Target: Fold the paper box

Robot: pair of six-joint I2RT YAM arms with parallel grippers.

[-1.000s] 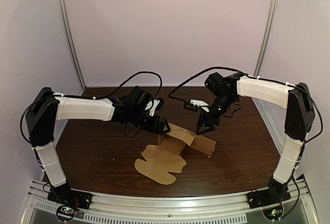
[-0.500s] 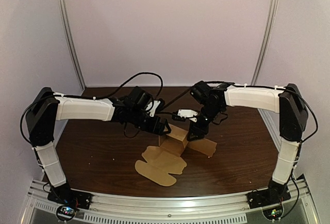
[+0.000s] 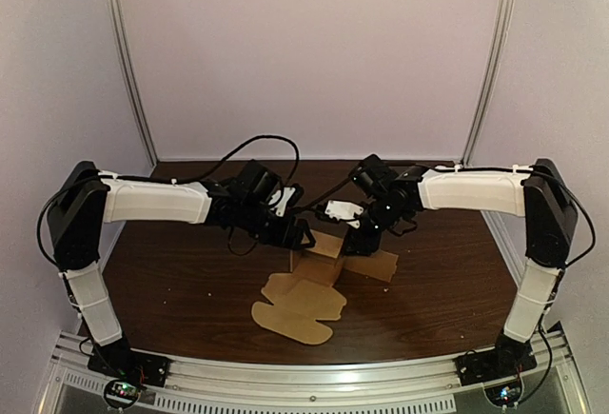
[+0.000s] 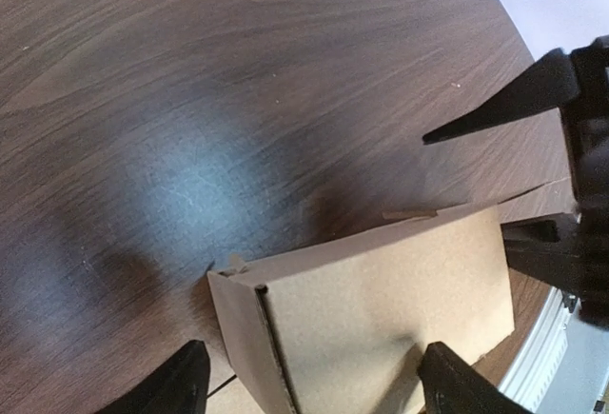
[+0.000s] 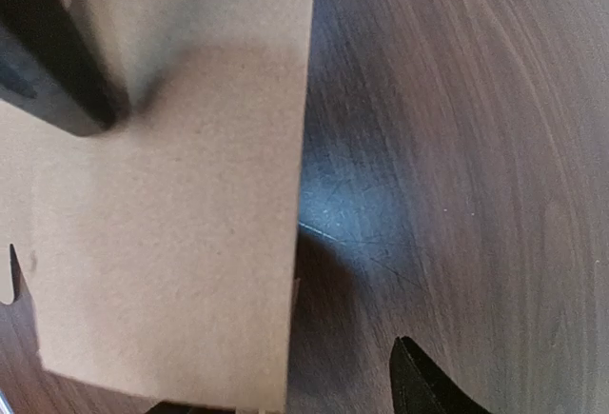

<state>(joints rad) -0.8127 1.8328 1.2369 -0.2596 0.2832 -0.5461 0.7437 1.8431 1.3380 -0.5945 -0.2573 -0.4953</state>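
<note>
Paper box (image 3: pixel 322 262) is sitting on the table (image 3: pixel 181 276). Top view alone is showing flaps spreading flat from it. Left wrist: left gripper (image 4: pixel 312 357) standing open astride the box's wall. Right wrist: right gripper (image 3: pixel 354 243) gaping over its panel edge.

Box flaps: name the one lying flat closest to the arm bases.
The scalloped flap, spread on the table on the near side of the raised box body. The straight-edged flap lies farther back, to the right.
</note>
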